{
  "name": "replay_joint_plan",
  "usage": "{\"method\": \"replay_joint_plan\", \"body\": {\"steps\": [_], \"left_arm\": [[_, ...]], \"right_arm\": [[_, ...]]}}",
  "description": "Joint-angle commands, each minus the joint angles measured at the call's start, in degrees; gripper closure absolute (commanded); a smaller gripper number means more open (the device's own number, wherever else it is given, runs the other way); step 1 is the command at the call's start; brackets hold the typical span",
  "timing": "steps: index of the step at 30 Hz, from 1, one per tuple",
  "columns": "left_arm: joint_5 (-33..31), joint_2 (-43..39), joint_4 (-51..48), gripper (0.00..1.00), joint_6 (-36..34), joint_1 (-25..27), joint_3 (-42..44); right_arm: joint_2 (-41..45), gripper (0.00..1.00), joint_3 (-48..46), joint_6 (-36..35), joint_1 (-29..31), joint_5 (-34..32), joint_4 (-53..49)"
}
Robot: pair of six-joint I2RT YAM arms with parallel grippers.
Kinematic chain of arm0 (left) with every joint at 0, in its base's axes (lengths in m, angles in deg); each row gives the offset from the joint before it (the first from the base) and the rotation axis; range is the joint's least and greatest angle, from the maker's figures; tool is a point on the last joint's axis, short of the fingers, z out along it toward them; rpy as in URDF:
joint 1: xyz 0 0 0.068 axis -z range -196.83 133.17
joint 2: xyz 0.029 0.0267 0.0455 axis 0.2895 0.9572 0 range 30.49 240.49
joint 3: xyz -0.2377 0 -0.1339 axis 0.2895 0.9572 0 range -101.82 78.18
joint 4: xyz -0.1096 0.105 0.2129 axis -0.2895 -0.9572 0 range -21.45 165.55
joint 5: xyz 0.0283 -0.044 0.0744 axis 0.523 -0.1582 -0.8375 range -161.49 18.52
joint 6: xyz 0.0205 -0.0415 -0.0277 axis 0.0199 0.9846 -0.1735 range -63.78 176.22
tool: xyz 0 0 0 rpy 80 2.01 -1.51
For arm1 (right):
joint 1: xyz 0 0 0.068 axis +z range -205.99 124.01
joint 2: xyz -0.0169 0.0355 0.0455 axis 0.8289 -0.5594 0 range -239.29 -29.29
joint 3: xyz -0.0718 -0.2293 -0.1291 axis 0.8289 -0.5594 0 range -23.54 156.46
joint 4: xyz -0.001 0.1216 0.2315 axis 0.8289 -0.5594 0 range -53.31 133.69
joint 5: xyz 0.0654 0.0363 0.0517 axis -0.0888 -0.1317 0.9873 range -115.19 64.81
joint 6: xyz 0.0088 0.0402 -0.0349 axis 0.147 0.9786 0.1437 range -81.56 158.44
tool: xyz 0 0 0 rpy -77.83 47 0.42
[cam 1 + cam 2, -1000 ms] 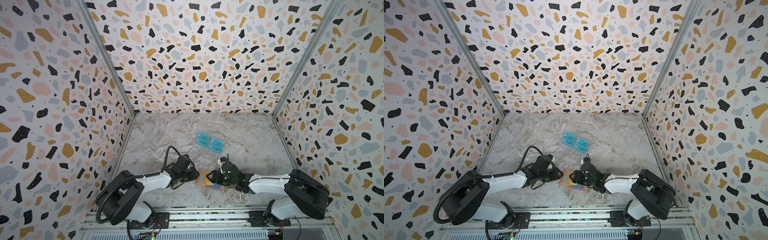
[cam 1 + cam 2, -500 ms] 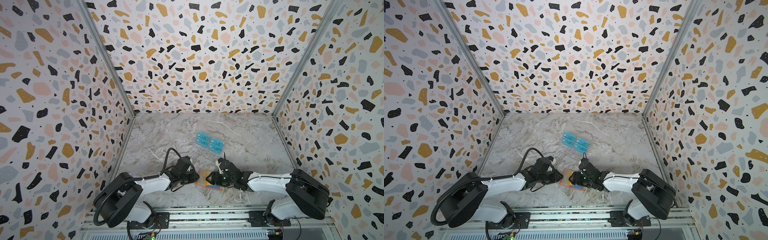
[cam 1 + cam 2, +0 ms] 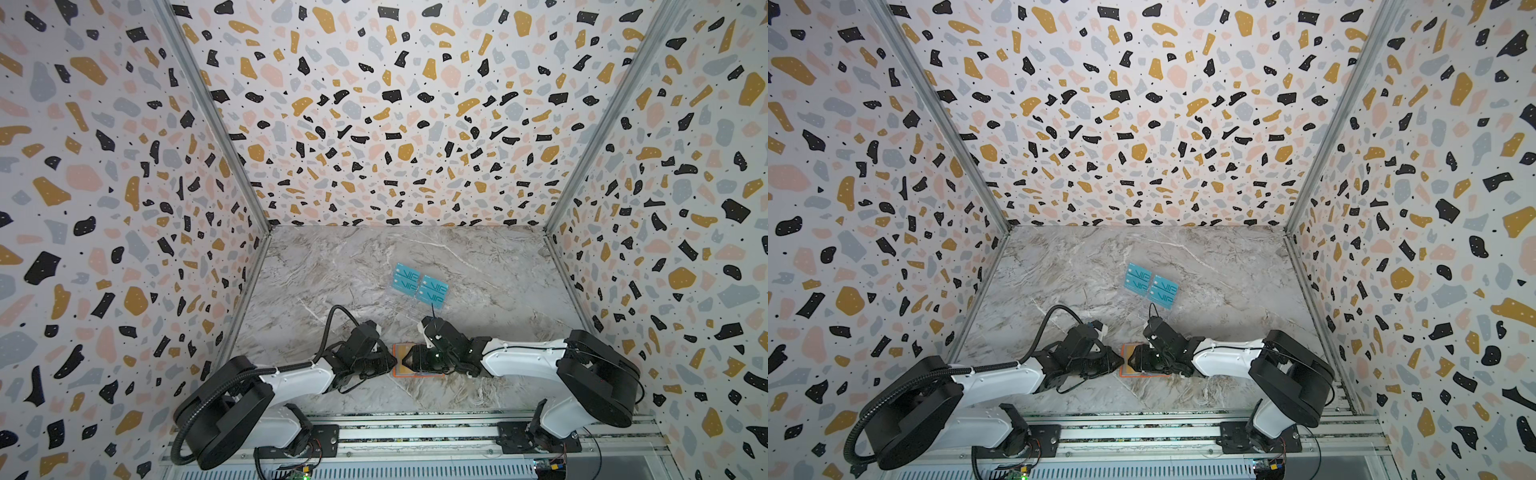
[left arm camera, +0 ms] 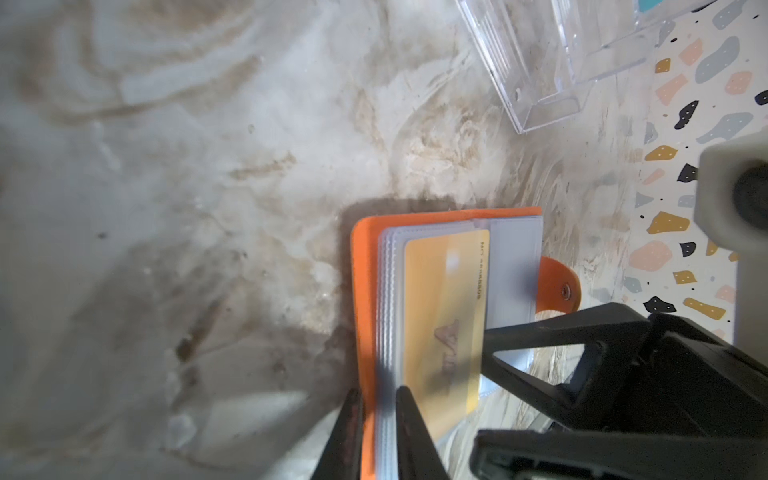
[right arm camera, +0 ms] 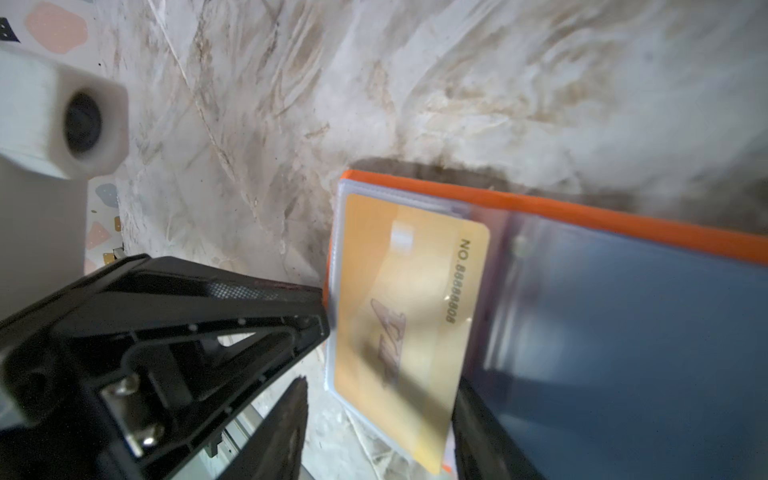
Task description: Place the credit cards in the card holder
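The orange card holder point(image 4: 360, 291) lies open on the marble floor, near the front in both top views point(image 3: 398, 372) point(image 3: 1123, 372). A gold-tan credit card point(image 5: 411, 316) sits partly inside its top clear sleeve, one end sticking out. My left gripper point(image 4: 380, 399) is shut on the holder's outer left edge, pinching the orange cover and the stacked sleeves. My right gripper point(image 5: 382, 411) is open and straddles the gold card's free end; one finger meets the card's edge, the other stands apart. Teal VIP credit cards point(image 3: 419, 284) stand in a clear rack farther back.
The transparent acrylic rack point(image 4: 540, 62) stands just behind the holder, towards the back wall. The holder's snap tab point(image 4: 559, 286) sticks out on the side away from my left gripper. Terrazzo walls enclose three sides; the rail point(image 3: 415, 432) runs along the front.
My left gripper has closed onto the holder's outer left edge. My right gripper's jaws have narrowed a little around the gold card. Both arms stay close together over the holder.
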Motion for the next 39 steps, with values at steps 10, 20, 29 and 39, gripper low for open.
{"method": "replay_joint_plan", "body": {"steps": [10,20,29,39], "left_arm": [[-1.6,-0.9,3.4,0.82,1.4,1.3,0.8],[-5.6,-1.4,-8.9,0.66,-2.2,0.5,-5.2],[-8.8,-4.7,-17.7,0.62,-4.7,0.5,-11.2],[-5.5,3.6,-10.4,0.68,-0.5,3.4,-15.9]], "right_arm": [[0.8,0.46,0.1,-0.9,0.8,1.1,-0.6],[6.3,0.44,-2.8,-7.6,-3.0,-0.2,-7.0],[10.7,0.58,-4.2,-14.1,-8.7,1.8,-6.1],[8.4,0.88,-5.3,-20.5,-13.3,7.0,-4.3]]}}
